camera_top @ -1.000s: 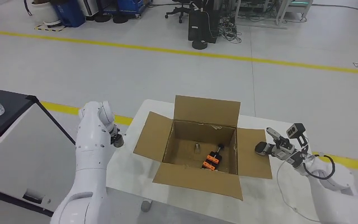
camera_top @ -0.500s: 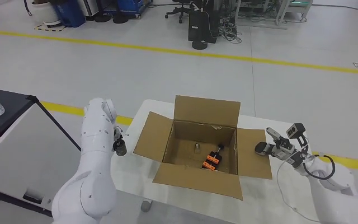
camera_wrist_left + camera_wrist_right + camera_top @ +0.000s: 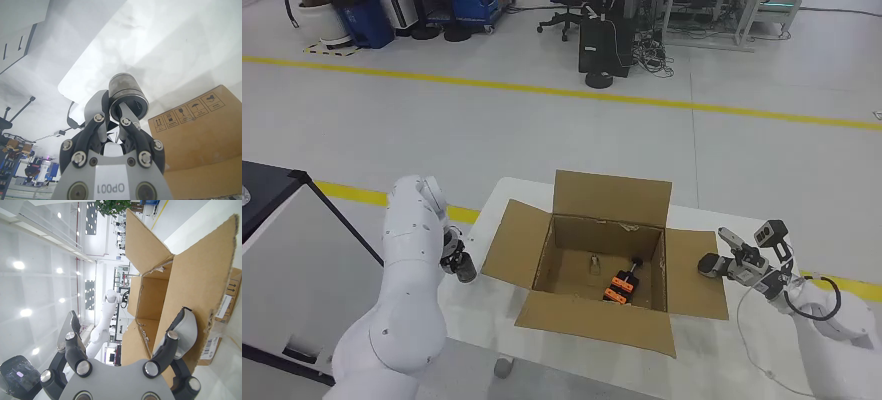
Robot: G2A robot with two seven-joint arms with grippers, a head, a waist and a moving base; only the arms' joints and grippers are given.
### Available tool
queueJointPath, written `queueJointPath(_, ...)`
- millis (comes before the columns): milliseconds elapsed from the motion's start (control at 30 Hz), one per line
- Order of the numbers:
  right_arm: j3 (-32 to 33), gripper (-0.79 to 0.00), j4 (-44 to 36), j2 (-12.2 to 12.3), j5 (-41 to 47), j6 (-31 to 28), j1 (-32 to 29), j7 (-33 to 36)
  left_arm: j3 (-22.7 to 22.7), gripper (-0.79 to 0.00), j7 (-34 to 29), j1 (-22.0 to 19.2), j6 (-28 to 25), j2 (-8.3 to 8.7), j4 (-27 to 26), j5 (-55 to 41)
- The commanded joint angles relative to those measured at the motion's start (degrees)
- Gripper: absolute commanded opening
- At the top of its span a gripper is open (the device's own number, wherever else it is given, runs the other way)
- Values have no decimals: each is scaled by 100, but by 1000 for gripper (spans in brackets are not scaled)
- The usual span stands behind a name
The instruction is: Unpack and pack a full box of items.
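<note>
open workshop hall, pale and brightly lit
a glossy grey floor [image 3: 542, 150] is crossed by a yellow line [image 3: 572, 93]; at the far side stand an office chair [image 3: 564, 18], a black computer tower [image 3: 602, 50] and blue bins [image 3: 367, 25]. a white table [image 3: 487, 305] stands near a white cabinet [image 3: 282, 270]. round ceiling lights [image 3: 19, 265] glow near leafy greenery [image 3: 109, 205].

box [image 3: 612, 195] is plain brown corrugated cardboard, matt, fuzzy along the torn edges; cylinder [image 3: 122, 89] in the left gripper [image 3: 113, 103] is dull grey metal, kinda smudgy; its fingers [image 3: 93, 107] look smooth matt light grey; table [image 3: 160, 37] is white, smooth, slightly glossy
</note>
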Motion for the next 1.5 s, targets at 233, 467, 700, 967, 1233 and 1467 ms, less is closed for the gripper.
queueJointPath(233,0,0,0,0,0,0,0,0,-431,-785,0,-123,0,15,84,291)
queueJointPath(467,0,0,0,0,0,0,0,0,-689,-785,0,-180,0,13,192,453)
queueJointPath(700,0,0,0,0,0,0,0,0,-865,-785,0,-194,-1,26,150,552)
queueJointPath(967,0,0,0,0,0,0,0,0,-819,-785,0,-114,-152,-21,-74,514)
queueJointPath(1233,0,0,0,0,0,0,0,0,-632,-785,0,226,-510,-164,-603,160)
queueJointPath(1467,0,0,0,0,0,0,0,0,-310,-785,41,606,-739,-330,-1296,-287)
